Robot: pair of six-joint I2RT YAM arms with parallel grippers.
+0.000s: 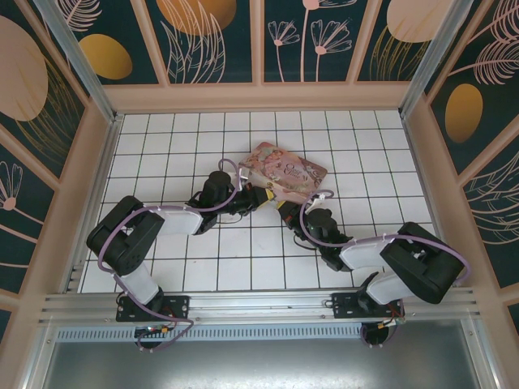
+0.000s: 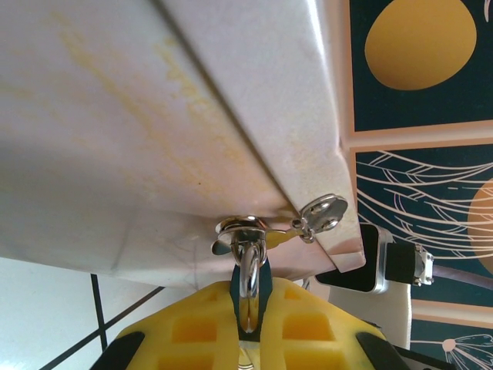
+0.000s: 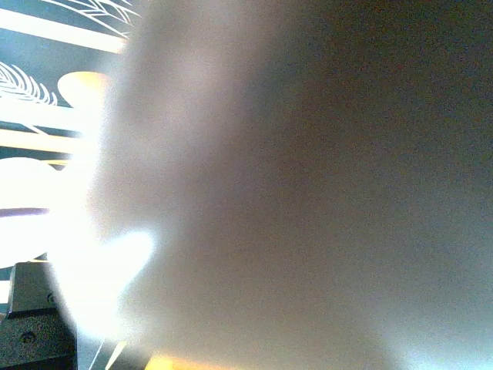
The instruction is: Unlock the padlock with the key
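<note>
Clamped between yellow fingers (image 2: 192,331) of left gripper (image 1: 261,197): tiny blue padlock (image 2: 248,270) with silvery shackle, hooked on at near edge of flat pink illustrated tin box (image 1: 290,168). Just beside same edge, right gripper (image 1: 285,208) fully closed; cannot tell whether holding anything.

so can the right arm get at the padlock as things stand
Probably, but tightly: the right gripper sits beside the left gripper at the pink tin, yet that one is shut on the padlock.
</note>
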